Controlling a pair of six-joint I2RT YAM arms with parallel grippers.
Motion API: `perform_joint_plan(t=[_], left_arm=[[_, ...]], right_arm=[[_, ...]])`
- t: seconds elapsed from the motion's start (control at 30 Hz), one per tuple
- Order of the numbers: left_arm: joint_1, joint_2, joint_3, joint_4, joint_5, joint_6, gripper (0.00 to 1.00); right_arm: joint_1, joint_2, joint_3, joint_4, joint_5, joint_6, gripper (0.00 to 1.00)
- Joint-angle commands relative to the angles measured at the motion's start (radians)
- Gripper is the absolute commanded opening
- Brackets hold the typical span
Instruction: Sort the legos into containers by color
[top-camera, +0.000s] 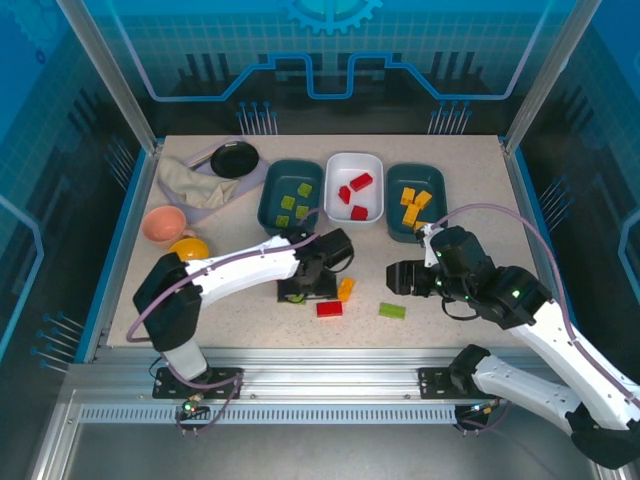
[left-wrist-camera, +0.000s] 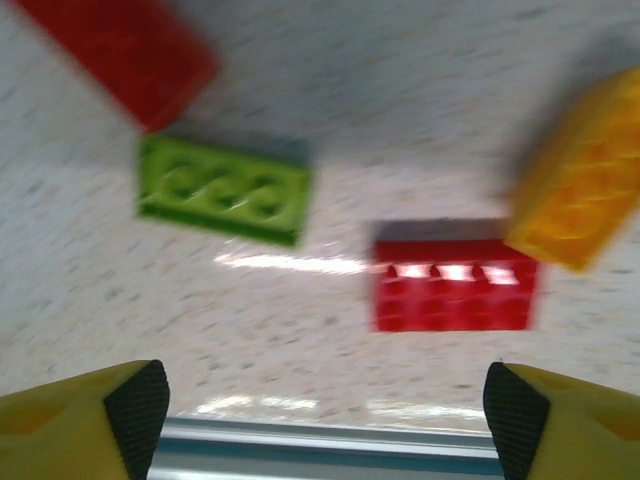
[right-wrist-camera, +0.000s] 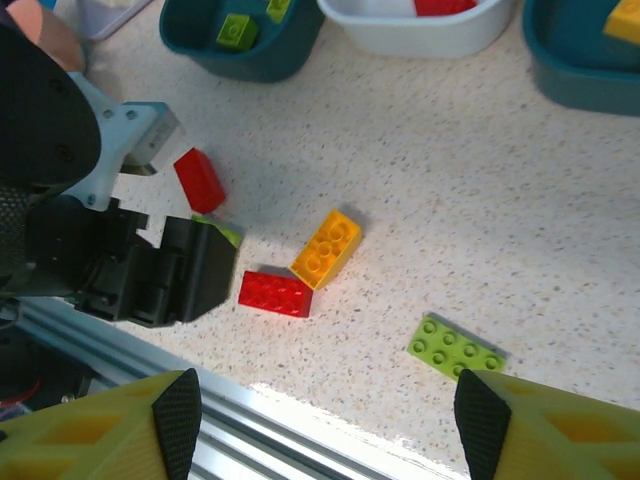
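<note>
Left wrist | left jaws wide, empty | red lego (left-wrist-camera: 455, 285) ahead, studs too blurred to read | right jaws wide, empty

Legos (top-camera: 361, 181) sorted by color in three tubs (top-camera: 331, 185), loose bricks (top-camera: 392, 311) lying in front

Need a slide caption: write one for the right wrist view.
Open right gripper hovering over a loose red brick, orange-yellow brick and lime green brick, white tub beyond.
</note>
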Motion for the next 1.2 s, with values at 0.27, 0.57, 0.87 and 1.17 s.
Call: perform_joint_plan(t=[0.27, 0.57, 0.87, 1.17], left_arm=[[0.142, -0.16, -0.172, 0.113, 0.068, -0.666, 0.86], [0.148, -0.032, -0.167, 0.269, 0.093, -0.998, 0.82], [0.15, 0.021, -0.229, 0.341, 0.1, -1.08, 0.75], [0.154, 0.028, -0.303, 0.414, 0.07, -1.088, 0.6]], right_arm=[[0.005, 0.096, -0.041, 0.134, -0.139, -0.064, 0.71], [-0.036, 0.115, -0.032, 0.156, -0.206, -0.118, 0.73], [-0.112, 0.104, -0.036, 0.144, -0.264, -0.146, 0.73], [-0.147, 0.134, -0.031, 0.157, -0.3, -0.154, 0.73]])
